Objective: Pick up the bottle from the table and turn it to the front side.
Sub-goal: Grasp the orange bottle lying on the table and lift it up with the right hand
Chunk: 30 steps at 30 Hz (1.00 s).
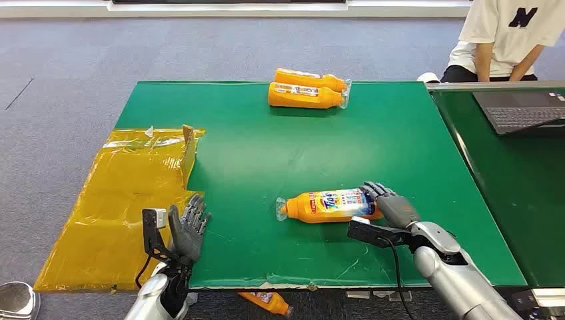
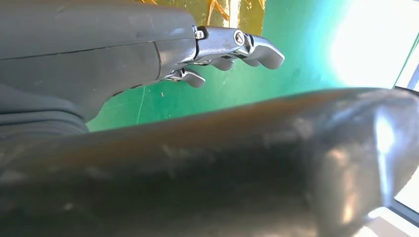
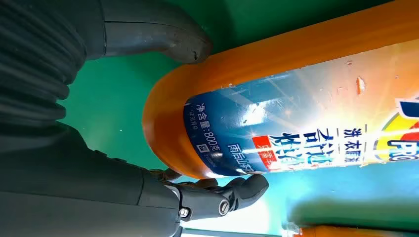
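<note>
Head view: green table point(image 1: 266, 153), grey carpet point(image 1: 66, 60), perhaps taped edge.

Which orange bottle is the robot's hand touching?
The lone bottle near the table's front, at the right hand. The two other bottles lie together at the far edge.

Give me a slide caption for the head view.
Right hand grips the lying orange bottle by its base on the green table.
</note>
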Tool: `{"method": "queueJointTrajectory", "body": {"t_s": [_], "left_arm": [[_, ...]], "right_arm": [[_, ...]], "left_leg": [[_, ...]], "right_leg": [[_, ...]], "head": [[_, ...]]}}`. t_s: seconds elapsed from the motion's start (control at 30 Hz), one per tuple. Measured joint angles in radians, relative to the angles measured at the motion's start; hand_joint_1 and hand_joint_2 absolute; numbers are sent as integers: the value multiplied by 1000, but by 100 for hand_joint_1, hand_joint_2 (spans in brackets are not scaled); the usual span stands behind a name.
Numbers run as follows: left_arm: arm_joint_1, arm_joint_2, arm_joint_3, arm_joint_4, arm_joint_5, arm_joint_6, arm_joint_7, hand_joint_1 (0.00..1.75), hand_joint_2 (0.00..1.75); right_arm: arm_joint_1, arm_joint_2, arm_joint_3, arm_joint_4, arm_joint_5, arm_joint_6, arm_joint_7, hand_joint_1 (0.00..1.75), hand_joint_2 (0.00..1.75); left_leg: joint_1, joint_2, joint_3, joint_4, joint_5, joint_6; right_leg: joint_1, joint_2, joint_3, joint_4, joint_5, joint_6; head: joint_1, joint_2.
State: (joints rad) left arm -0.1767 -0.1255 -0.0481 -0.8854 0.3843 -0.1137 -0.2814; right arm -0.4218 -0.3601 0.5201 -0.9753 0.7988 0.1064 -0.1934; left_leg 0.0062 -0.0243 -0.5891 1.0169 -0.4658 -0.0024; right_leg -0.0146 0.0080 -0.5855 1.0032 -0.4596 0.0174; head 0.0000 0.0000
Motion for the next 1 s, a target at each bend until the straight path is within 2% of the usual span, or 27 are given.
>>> {"method": "queueJointTrajectory", "body": {"t_s": [0.3, 0.43, 0.47, 0.57, 0.6, 0.77, 1.0], "left_arm": [[-1, 0, 0, 1, 8, -11, 8, 0, 0], [-5, 0, 0, 7, 10, -20, 10, 0, 0], [-7, 0, 0, 10, 11, -22, 11, 0, 0], [-17, -1, 0, 19, 11, -34, 6, 0, 0], [-21, -3, 0, 23, 12, -39, 3, 0, 0], [-34, -9, 0, 28, 17, -44, 11, 0, 0], [-35, -11, 0, 28, 25, -44, 12, 0, 0]], "right_arm": [[-11, -1, 15, 23, -12, 14, 7, 0, 175], [-12, -8, 16, 31, -47, 55, 8, 0, 175], [-10, -12, 16, 33, -60, 68, 6, 10, 175], [-7, -30, 16, 33, -92, 106, 4, 140, 175], [-8, -40, 16, 30, -104, 124, 6, 175, 175], [-17, -94, 16, -5, -146, 208, 23, 175, 175], [-2, -120, 26, -42, -136, 189, 29, 175, 175]], "left_leg": [[0, 0, 1, 0, 0, 0], [0, 0, 1, 0, 0, 0], [0, 0, 2, 0, 0, 0], [0, 0, 3, 0, 0, 0], [0, 0, 3, 0, 0, 0], [-1, 1, 3, 1, 0, 0], [0, 1, 3, 1, 0, 0]], "right_leg": [[0, 0, 0, 0, 0, 0], [0, 0, 0, 0, 0, 0], [0, 0, 1, 0, 0, 0], [0, 0, 2, -1, 0, 0], [0, 0, 2, -1, 0, 0], [0, 0, 3, -1, 1, 1], [0, 2, 2, -1, 1, 1]], "head": [[0, 0], [0, 0], [0, 0], [0, 0], [0, 0], [0, 0], [0, 0]]}}
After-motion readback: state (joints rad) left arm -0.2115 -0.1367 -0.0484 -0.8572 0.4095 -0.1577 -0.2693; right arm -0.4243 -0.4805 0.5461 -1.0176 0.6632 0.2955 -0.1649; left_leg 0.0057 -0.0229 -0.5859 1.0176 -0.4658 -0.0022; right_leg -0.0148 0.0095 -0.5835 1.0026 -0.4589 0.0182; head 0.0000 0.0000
